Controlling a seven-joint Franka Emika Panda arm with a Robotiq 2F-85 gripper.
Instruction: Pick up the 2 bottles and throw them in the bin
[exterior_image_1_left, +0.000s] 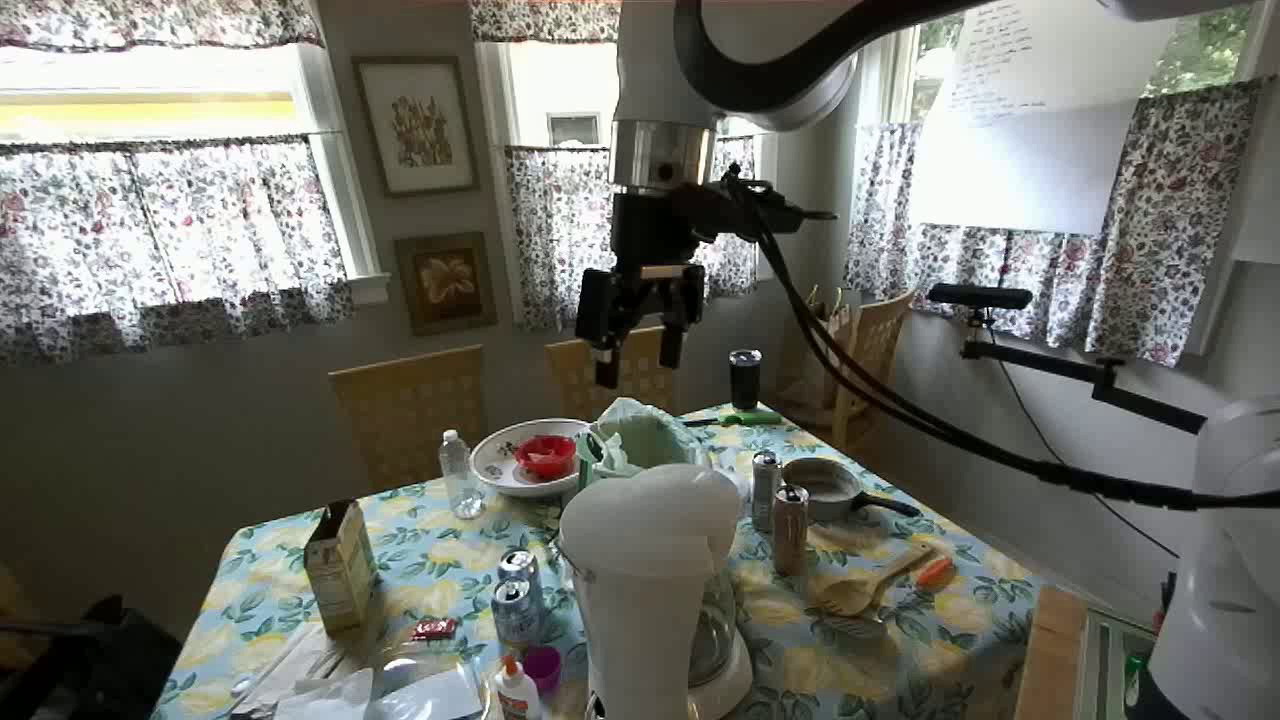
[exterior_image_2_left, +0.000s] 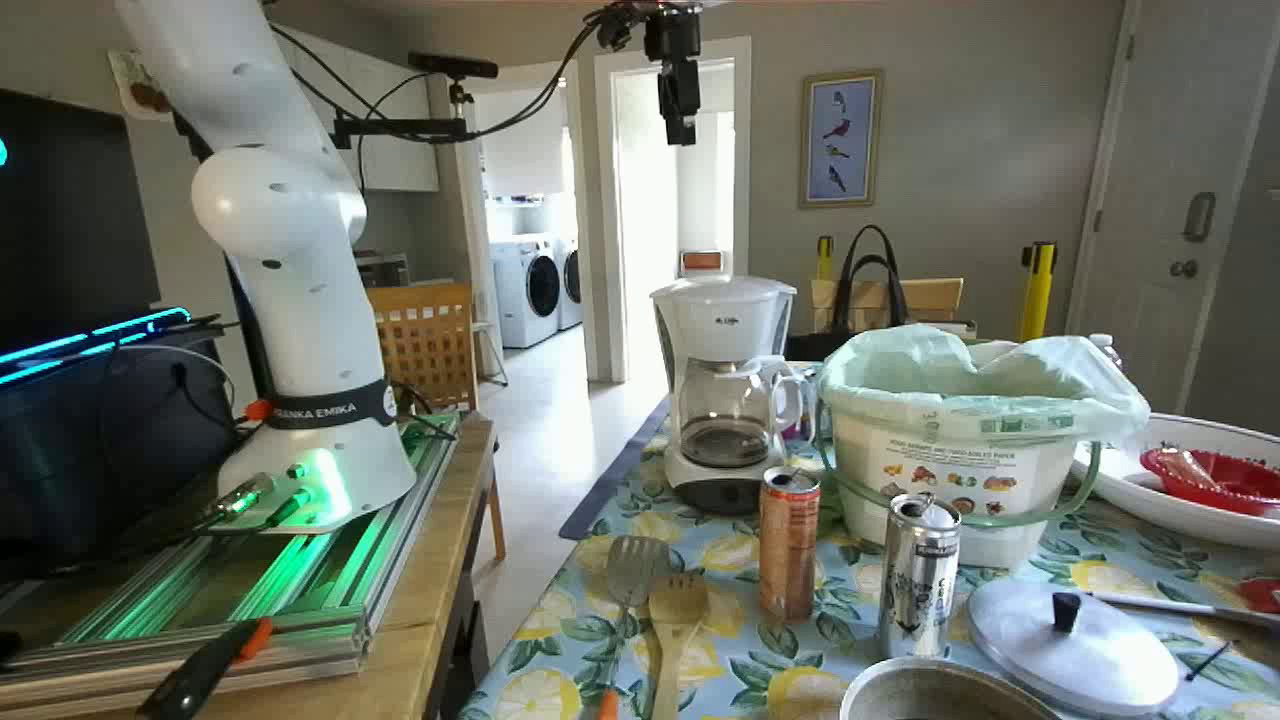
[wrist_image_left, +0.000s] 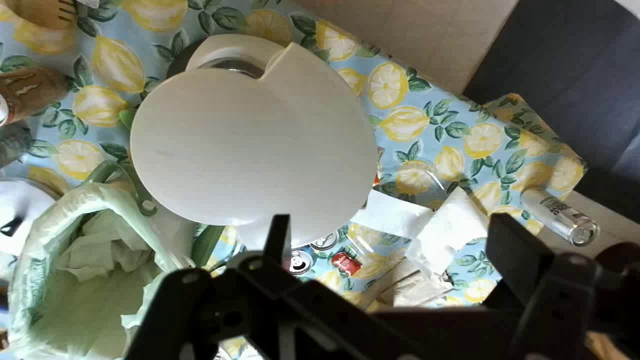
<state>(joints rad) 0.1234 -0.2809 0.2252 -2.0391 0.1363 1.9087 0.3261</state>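
My gripper (exterior_image_1_left: 640, 365) is open and empty, high above the table; it also shows at the top in an exterior view (exterior_image_2_left: 680, 130) and in the wrist view (wrist_image_left: 392, 235). A slim silver can shows at the right of the wrist view by the table's corner. A dark reddish round shape (wrist_image_left: 624, 256) beside it is mostly hidden by my gripper; I cannot tell if it is the dark bottle. A clear bottle (exterior_image_1_left: 460, 475) stands upright near the bin. The bin (exterior_image_2_left: 950, 480), lined with a green bag, holds crumpled paper; its rim shows in the wrist view (wrist_image_left: 70, 210).
A white coffee maker (exterior_image_2_left: 725, 320) stands beside the bin. An orange-brown can (exterior_image_2_left: 790, 545) and a silver can (exterior_image_2_left: 918, 580) stand near it. A carton (exterior_image_1_left: 340, 565), short cans (exterior_image_1_left: 516, 612), a bowl (exterior_image_1_left: 500, 480), a pan (exterior_image_1_left: 820, 490) and utensils lie around.
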